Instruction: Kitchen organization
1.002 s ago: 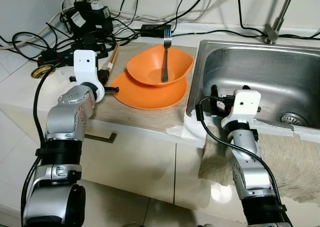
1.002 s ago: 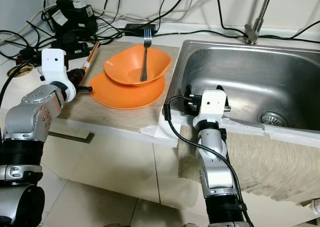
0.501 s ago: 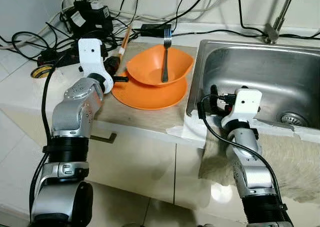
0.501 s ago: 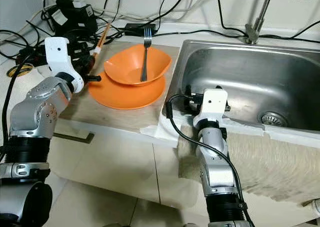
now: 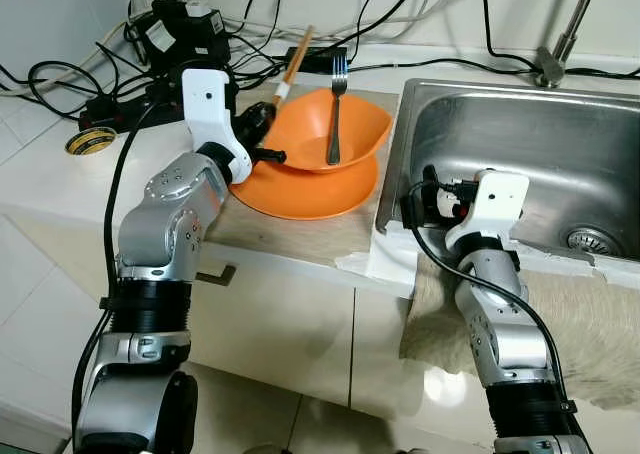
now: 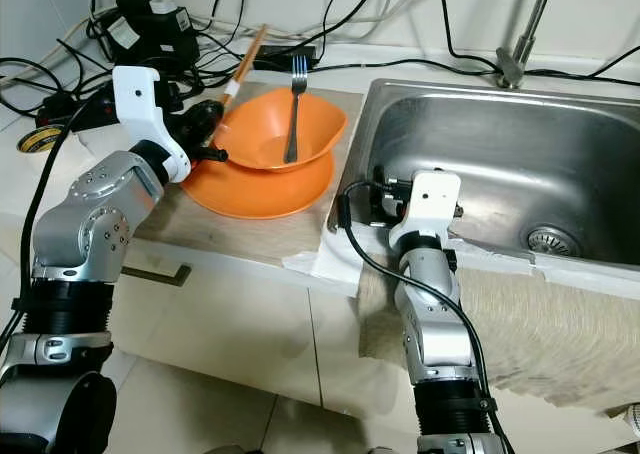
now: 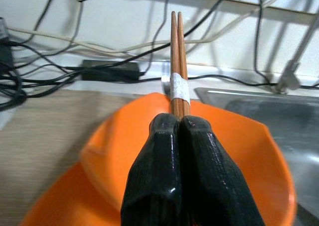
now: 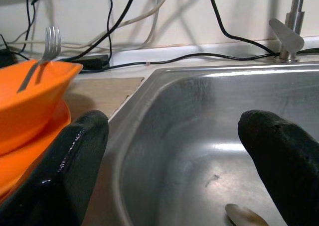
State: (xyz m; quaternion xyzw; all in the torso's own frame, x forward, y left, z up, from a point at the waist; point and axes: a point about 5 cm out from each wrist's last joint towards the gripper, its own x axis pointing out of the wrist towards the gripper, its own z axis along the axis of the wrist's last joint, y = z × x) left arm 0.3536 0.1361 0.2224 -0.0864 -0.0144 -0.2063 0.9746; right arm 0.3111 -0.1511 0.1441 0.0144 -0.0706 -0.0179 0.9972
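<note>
A pale kitchen worktop (image 5: 60, 189) is seen from above, with a tangle of black cables and power adapters (image 5: 185, 34) along the back wall and a stainless steel sink (image 5: 540, 164) set in at the right. A beige mat (image 5: 300, 239) covers the strip of worktop just left of the sink, and on it a flat orange plate (image 5: 305, 189) carries a deep orange bowl (image 5: 330, 134). A metal fork (image 5: 335, 114) leans inside the bowl, tines up over the far rim. The plate's right edge lies near the sink rim; bare mat is left between the plate and the worktop's front edge.

The left hand (image 7: 182, 151) is closed on a pair of wooden chopsticks bound with a white paper band (image 7: 177, 66), held at the bowl's left rim, the sticks slanting up and back over the rim towards the cables. A roll of dark tape (image 5: 85, 140) lies well apart at the far left.

The right hand (image 8: 174, 161) is held with fingers spread wide at the sink's front left corner, pointing into the basin. A beige towel (image 5: 590, 324) hangs over the front edge below the sink.
</note>
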